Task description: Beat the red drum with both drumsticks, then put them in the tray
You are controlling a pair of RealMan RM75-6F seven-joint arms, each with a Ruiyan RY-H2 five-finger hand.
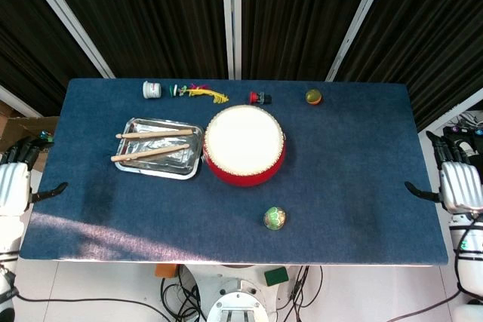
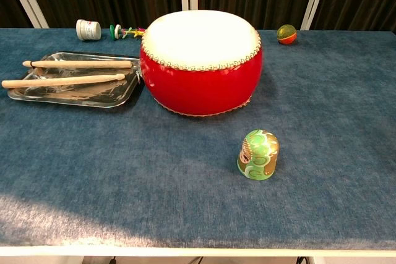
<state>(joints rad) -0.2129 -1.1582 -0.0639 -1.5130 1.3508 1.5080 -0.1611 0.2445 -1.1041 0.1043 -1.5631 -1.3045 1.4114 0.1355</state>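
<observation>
drumsticks point(image 1: 151, 143) both lie in tray point(image 1: 132, 165), left of red drum point(image 1: 244, 145) | my left hand point(image 1: 13, 185) and right hand point(image 1: 460, 186) empty, fingers apart, off tabletop point(image 1: 347, 179) edges | I judge task done; I'd park arms clear

the tray point(image 2: 117, 100) at left is shiny, mirror-like metal; both drumsticks point(image 2: 65, 80) are pale bare wood. the drum point(image 2: 201, 81) has glossy red sides and a matt cream skin. the table cover point(image 2: 154, 196) is napped blue cloth.
</observation>
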